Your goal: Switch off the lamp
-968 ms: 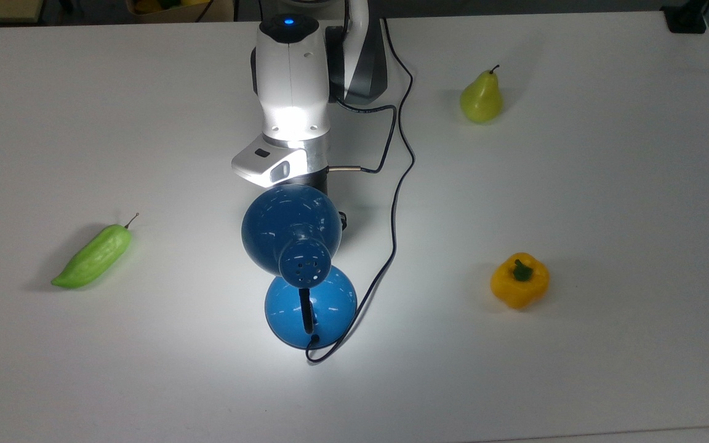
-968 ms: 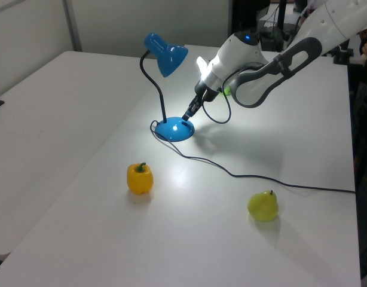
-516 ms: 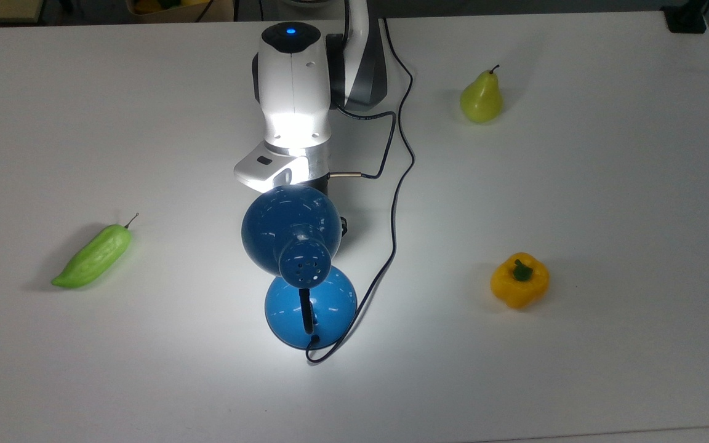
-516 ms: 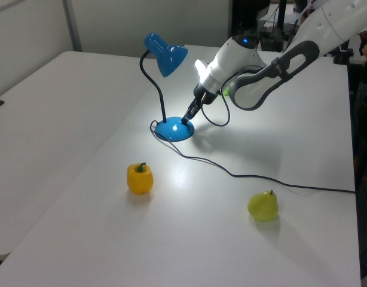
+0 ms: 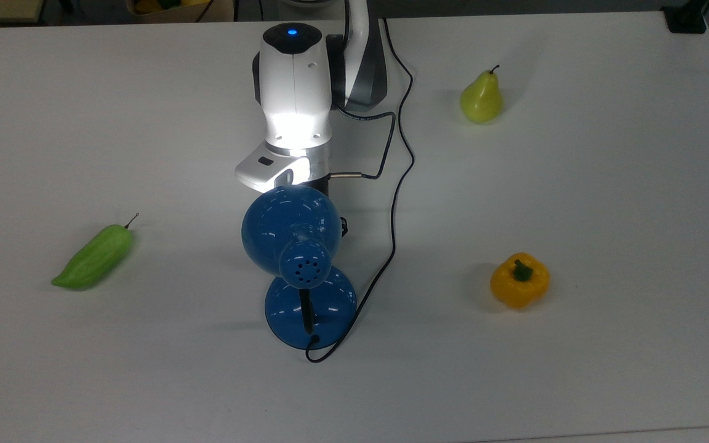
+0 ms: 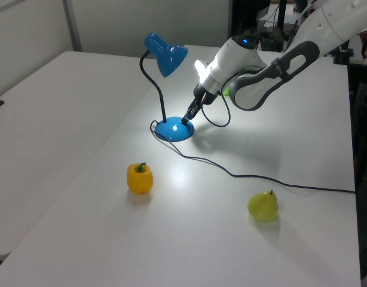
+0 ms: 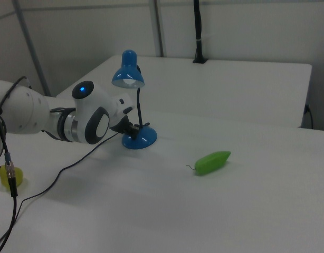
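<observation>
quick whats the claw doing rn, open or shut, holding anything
claw: tip down on the lamp base; whether it is open or shut cannot be told, and nothing is visibly held.

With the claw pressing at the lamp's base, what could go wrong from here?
1. The claw bears on the lamp base at a slant; too much push might slide or tip it.
2. The black cord runs close beside the arm; pulling back might snag it and drag the lamp.

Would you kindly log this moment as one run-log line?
lamp: upright, mid-table | gripper: tip at its base | light: glow on base in left view, no bright pool in top view
</observation>
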You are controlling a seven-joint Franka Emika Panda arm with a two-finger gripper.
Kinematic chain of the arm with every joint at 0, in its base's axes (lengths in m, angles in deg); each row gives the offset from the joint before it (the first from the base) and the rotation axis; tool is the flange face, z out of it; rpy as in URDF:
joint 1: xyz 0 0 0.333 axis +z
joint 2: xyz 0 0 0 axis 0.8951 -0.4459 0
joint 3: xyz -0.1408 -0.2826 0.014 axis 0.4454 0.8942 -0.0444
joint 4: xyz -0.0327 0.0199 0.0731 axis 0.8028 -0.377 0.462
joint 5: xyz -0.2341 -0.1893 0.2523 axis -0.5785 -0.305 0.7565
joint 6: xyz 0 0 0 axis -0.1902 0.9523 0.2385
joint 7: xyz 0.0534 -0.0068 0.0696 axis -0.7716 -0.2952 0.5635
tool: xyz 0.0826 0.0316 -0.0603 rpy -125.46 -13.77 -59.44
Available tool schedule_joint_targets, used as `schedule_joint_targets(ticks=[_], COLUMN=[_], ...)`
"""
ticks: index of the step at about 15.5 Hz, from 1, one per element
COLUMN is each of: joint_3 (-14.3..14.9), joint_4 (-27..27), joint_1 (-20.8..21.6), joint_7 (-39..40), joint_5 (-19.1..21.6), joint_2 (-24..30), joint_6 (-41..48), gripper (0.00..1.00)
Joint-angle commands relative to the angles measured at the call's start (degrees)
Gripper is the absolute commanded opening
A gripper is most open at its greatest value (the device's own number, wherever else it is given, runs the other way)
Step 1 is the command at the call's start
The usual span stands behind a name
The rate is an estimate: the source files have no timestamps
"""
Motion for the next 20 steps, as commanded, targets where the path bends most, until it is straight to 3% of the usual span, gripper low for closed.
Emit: schedule_joint_targets(ticks=[1,6,12,13,18,19,20], joint_3=[0.18,0.18,0.18,0.1,0.1,0.1,0.18], joint_4=[-1.85,-5.36,-4.85,-4.67,-4.49,-4.49,-4.23], joint_1=[-0.28,-0.37,0.16,0.33,0.51,0.42,0.33], joint_7=[-0.96,-1.05,-0.96,-0.96,-0.52,-0.09,-0.17], joint_5=[-1.15,-1.15,-1.07,-1.07,-0.19,0.07,0.77], joint_2=[-0.69,2.81,12.21,13.97,23.19,25.21,26.89], joint_6=[-0.54,2.61,25.79,30.71,51.82,54.81,57.45], gripper=[0.0,0.0,0.0,0.05,0.61,0.63,0.71])
